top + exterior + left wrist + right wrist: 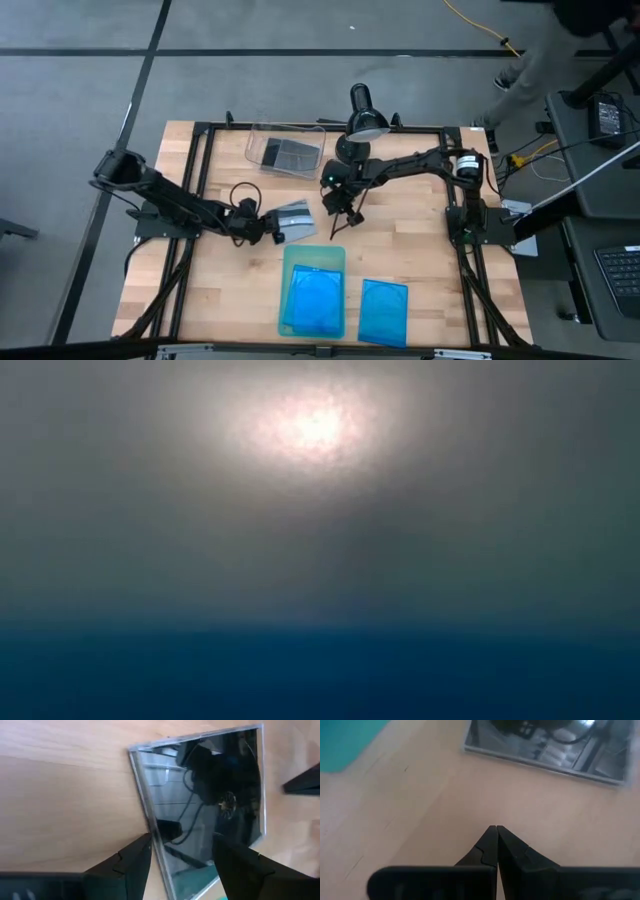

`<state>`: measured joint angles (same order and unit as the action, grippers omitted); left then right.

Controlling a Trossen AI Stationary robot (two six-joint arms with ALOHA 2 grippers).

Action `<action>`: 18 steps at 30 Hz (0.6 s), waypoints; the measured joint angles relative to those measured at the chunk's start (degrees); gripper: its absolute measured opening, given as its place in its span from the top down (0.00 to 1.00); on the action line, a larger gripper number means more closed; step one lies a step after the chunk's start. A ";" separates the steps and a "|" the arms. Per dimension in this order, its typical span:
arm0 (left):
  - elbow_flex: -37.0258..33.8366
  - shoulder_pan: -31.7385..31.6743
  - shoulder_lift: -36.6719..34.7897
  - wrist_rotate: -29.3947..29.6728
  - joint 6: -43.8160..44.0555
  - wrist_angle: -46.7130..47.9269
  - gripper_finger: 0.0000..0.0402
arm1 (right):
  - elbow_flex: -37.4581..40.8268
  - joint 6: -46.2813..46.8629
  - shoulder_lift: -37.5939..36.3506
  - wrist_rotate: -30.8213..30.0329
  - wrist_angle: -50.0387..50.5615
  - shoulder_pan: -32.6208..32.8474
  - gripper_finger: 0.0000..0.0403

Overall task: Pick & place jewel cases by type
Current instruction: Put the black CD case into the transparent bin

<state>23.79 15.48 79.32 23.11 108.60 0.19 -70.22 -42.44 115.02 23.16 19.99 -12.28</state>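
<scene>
A grey jewel case [296, 218] [210, 795] lies flat on the wood at mid-table. My left gripper [272, 228] [182, 847] is open at its near-left edge, with one finger over the wood and the other over the case's shiny face. Just to the right, my right gripper [337, 222] [496, 827] is shut over bare wood and holds nothing. A blue jewel case [314, 300] lies in the pale-green tray [314, 254]. Another blue jewel case [383, 311] lies on the table to the tray's right. Dark jewel cases [290, 153] lie in the clear bin [254, 148]. My left gripper stands open astride the grey case's edge [150, 827], coming slantwise from above and from the table's left. I cannot tell whether either finger touches the case.
A black lamp [365, 112] stands at the far edge, beside the bin. A black frame [200, 150] runs round the table. Bare wood lies at the near left [220, 290]. A grey haze fills most of the low view, with blue along the bottom. A person [540, 60] stands beyond the far right corner.
</scene>
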 joint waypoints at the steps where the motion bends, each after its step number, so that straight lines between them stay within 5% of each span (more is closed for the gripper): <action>1: 0.02 -0.22 0.84 0.04 0.01 -1.53 0.51 | 0.04 0.01 0.31 -0.01 0.34 0.18 0.99; 18: 0.04 -4.01 5.76 -0.89 -1.43 -12.01 0.51 | -0.10 0.12 3.50 3.03 -3.54 0.62 0.99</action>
<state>23.83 11.47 85.08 22.22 107.17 -11.82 -70.32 -42.33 118.52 26.19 16.45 -11.66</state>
